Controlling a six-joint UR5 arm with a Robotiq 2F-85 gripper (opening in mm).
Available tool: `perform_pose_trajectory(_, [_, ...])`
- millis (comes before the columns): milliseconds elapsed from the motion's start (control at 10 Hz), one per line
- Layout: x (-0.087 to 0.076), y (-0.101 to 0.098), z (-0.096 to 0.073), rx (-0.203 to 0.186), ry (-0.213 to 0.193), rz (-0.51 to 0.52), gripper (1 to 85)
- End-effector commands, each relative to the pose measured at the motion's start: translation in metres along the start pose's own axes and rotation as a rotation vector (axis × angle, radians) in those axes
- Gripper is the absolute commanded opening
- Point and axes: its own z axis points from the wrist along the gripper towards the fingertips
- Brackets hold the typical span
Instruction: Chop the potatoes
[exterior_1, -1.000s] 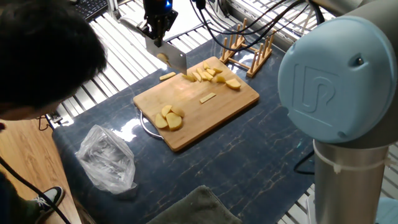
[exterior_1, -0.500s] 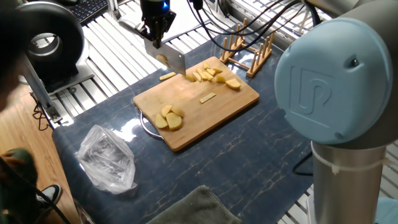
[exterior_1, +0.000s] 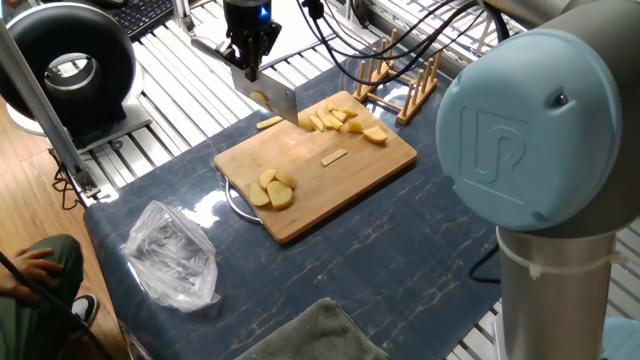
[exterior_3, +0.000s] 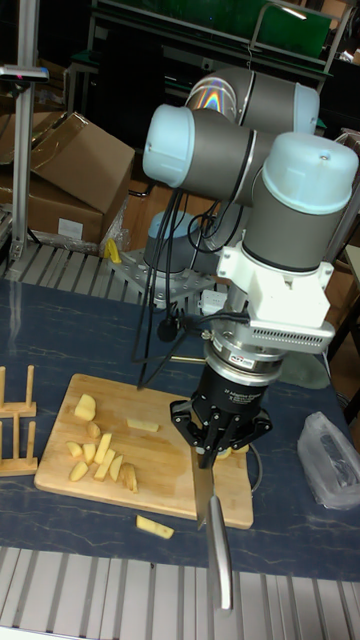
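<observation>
Bamboo board (exterior_1: 330, 185) with cut potatoes (exterior_1: 340, 120), knife (exterior_3: 218, 540) raised at its far edge.
Claw (exterior_3: 212, 455) is clenched on the knife's spine, blade (exterior_1: 275, 98) hanging just below it over the board's edge, beside the nearest sticks. One stick (exterior_1: 268, 123) lies off the board on the dark table (exterior_1: 400, 260), right under the blade; rounded halves (exterior_1: 272, 190) sit well apart at the board's opposite end. Clear plastic bag (exterior_1: 172, 255) lies farther off still.

The fingers (exterior_1: 249, 62) grip a knife (exterior_1: 272, 96) above the potatoes (exterior_1: 340, 121) on the board (exterior_1: 370, 160).
</observation>
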Motion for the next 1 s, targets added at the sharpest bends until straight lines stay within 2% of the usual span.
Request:
perform_pose_trajectory(0, [0.001,0.001,0.001,0.004,0.009,-0.002,1.0])
perform_pose_trajectory(200, [-0.001,0.005,0.001,-0.013,0.002,0.008,1.0])
perform_pose_trajectory(300, [0.000,0.003,0.001,-0.003,0.004,-0.003,1.0])
perform_pose_trajectory(400, [0.004,0.008,-0.001,-0.021,0.015,0.010,1.0])
perform_pose_trajectory(500, [0.005,0.006,-0.001,-0.014,0.017,0.019,1.0])
perform_pose_trajectory(600, [0.003,0.003,-0.001,-0.002,0.010,0.024,1.0])
perform_pose_trajectory(800, [-0.004,0.008,-0.002,-0.028,-0.016,0.042,1.0])
perform_pose_trajectory(900, [-0.007,0.008,-0.003,-0.029,-0.027,0.043,1.0])
